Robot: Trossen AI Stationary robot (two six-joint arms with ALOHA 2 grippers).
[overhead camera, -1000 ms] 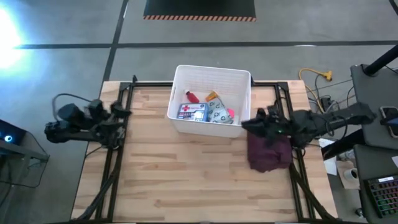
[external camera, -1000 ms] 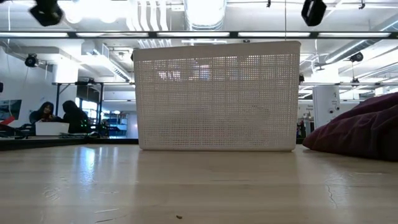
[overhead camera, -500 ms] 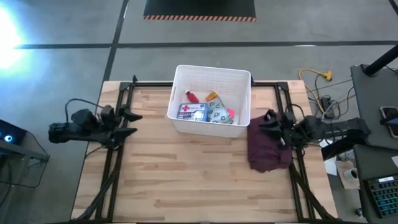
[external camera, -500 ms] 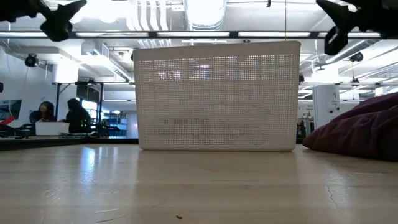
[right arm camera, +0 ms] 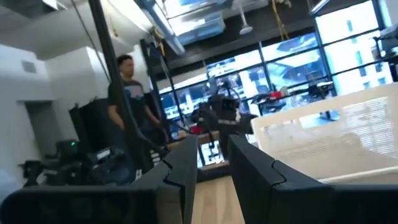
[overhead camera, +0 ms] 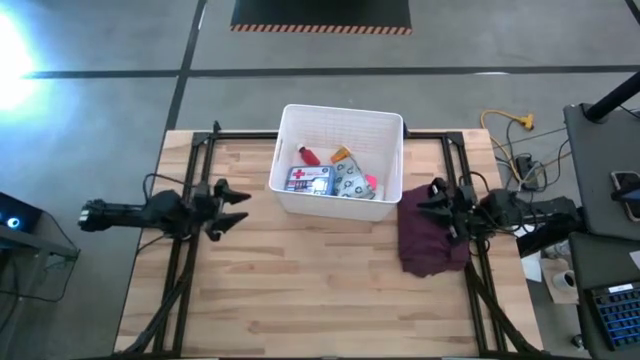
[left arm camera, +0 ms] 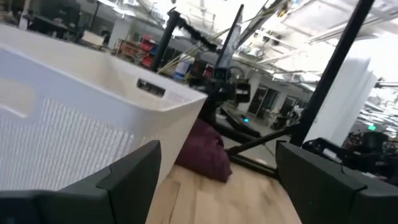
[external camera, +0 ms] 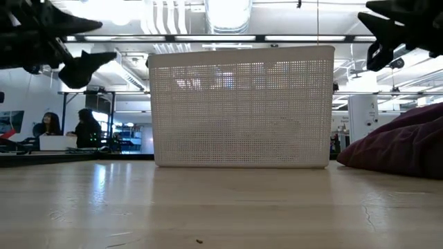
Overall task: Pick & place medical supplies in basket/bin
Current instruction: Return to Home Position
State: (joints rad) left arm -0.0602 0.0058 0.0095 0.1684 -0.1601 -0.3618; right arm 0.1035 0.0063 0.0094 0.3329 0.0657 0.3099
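Observation:
The white tub (overhead camera: 342, 122) stands at the table's far middle; it also shows in the low view (external camera: 242, 104). In it lie the blue first-aid box with a red cross (overhead camera: 310, 180), a grey-white patterned packet (overhead camera: 352, 181), a small red bottle (overhead camera: 308, 155), an orange item (overhead camera: 342, 155) and a pink roll (overhead camera: 370, 182). My left gripper (overhead camera: 238, 205) is open and empty, left of the tub, pointing at it (left arm camera: 74, 118). My right gripper (overhead camera: 425, 198) is nearly closed and empty, right of the tub, above the maroon cloth (overhead camera: 430, 245).
The maroon cloth (external camera: 408, 142) lies heaped on the wood by the table's right edge. Black frame rails (overhead camera: 185, 250) run along the table's left and right sides. Bare wood (overhead camera: 320, 290) lies on the near side of the tub. People (external camera: 52, 124) show in the room behind.
My left gripper has reached out from the table's left edge toward the tub and come lower. My right gripper has drawn back from the tub's right wall toward the table's right edge, then kept still over the maroon cloth. The supplies in the tub have stayed put.

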